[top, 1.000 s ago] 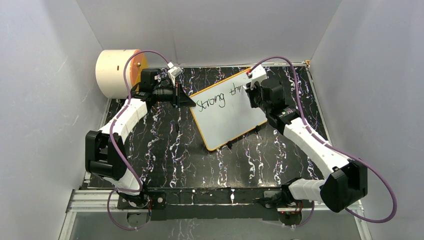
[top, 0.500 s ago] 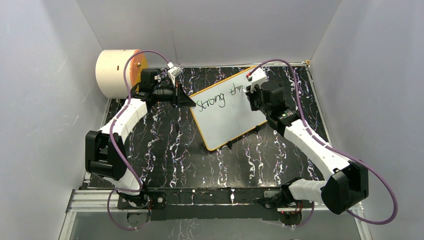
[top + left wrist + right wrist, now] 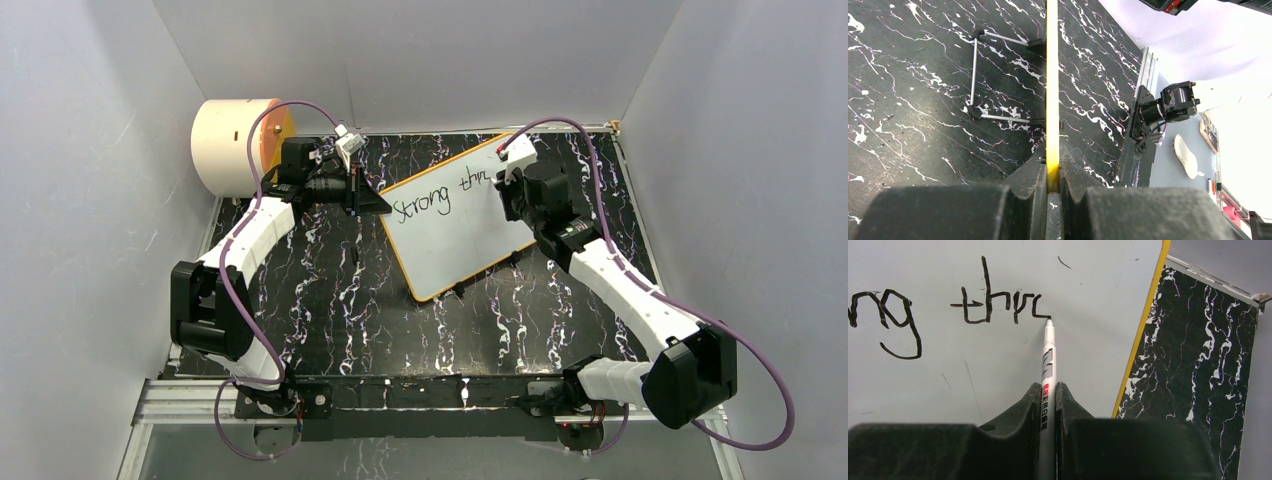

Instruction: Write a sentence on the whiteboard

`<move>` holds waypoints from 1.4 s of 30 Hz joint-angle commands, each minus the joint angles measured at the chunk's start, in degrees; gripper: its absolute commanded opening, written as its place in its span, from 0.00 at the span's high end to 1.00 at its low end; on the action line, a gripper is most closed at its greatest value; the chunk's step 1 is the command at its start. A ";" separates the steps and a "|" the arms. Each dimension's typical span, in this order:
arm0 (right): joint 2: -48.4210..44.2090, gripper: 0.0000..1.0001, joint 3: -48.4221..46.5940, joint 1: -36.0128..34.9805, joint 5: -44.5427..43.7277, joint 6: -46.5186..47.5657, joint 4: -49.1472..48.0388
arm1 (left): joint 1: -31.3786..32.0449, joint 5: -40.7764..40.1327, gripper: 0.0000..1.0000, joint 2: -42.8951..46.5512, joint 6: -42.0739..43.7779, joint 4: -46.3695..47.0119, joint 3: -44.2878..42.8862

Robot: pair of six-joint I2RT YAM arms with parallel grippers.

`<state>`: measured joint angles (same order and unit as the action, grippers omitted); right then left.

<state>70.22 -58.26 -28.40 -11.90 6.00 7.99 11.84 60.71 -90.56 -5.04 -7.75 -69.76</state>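
Whiteboard edge in L jaws, R jaws' pen touching it.

The whiteboard looks smooth and faintly glossy, the black marbled tabletop matt.

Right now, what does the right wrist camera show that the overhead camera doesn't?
Only the right wrist view shows the slim white marker pen clamped in the right hand, its tip at the last black stroke. Only the overhead view shows the cream cylinder with an orange face, the left hand and the whole word Strong. Both show the white rectangular whiteboard with its orange-yellow frame and the black handwriting.
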 commanded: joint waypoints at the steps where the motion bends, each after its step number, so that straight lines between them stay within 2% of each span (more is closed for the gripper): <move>1: 0.07 1.00 -0.69 0.61 -0.70 -0.61 -3.26 | 0.21 1.61 1.00 0.83 1.17 -1.48 0.46; 25: 1.31 1.00 -3.87 0.68 0.54 -0.13 -6.82 | 0.21 1.61 1.00 0.91 1.26 -1.52 0.42; 42: 1.34 1.00 -4.67 0.72 4.57 -0.03 -3.78 | 0.21 1.45 1.00 0.92 1.13 -1.50 0.42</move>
<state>71.75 -60.23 -27.77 -9.30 6.02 5.82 11.84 60.71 -90.56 -5.15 -7.84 -69.76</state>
